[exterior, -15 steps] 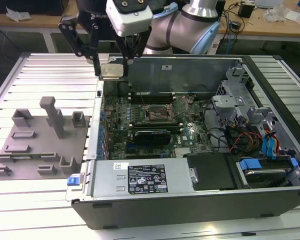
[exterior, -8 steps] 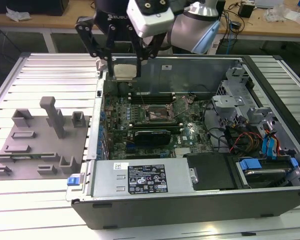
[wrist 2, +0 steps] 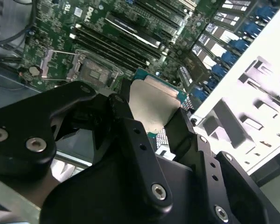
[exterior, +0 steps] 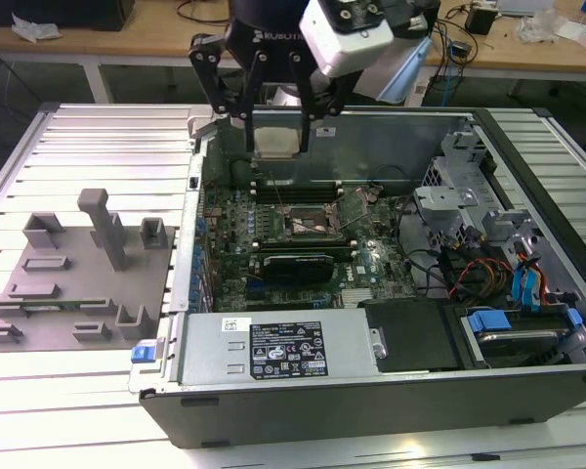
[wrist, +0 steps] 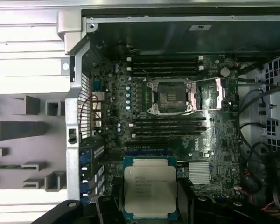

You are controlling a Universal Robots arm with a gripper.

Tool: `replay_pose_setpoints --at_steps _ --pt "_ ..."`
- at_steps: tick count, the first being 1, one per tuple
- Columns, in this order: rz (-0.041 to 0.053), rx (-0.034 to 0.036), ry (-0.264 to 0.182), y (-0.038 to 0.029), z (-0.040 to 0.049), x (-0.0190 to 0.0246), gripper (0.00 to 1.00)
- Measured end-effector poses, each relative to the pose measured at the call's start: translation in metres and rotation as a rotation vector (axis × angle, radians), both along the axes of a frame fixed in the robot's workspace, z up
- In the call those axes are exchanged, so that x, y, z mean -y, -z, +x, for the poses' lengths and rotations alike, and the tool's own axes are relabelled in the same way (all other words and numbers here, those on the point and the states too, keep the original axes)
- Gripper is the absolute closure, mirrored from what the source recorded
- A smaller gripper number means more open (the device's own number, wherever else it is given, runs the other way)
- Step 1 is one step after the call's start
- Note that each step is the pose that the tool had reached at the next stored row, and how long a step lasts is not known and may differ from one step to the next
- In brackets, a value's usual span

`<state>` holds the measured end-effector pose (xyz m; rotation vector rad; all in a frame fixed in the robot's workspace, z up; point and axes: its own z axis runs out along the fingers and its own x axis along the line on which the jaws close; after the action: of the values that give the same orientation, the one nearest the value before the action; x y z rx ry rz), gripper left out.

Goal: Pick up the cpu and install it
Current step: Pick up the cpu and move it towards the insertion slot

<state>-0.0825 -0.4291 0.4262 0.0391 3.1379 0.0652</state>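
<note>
Slatted workbench, open computer case: we've got the gripper clenched on the cpu, level, lid up, presumably to match the bare socket.

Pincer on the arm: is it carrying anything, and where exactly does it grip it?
The pincer holds the cpu, clamped by two opposite side edges, lid facing up, above the open computer case.
</note>
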Motion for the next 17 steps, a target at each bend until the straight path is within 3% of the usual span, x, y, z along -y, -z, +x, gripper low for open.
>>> replay_pose_setpoints --at_steps 2,6,17 --pt "-0.0001 -0.0001 0.0 0.0 0.0061 0.0003 0.46" --pt "0.0002 0.0 0.0 0.0002 0.0062 0.0002 0.46" --pt "0.0 -0.0014 0.0 0.0218 0.0087 0.0002 0.46"
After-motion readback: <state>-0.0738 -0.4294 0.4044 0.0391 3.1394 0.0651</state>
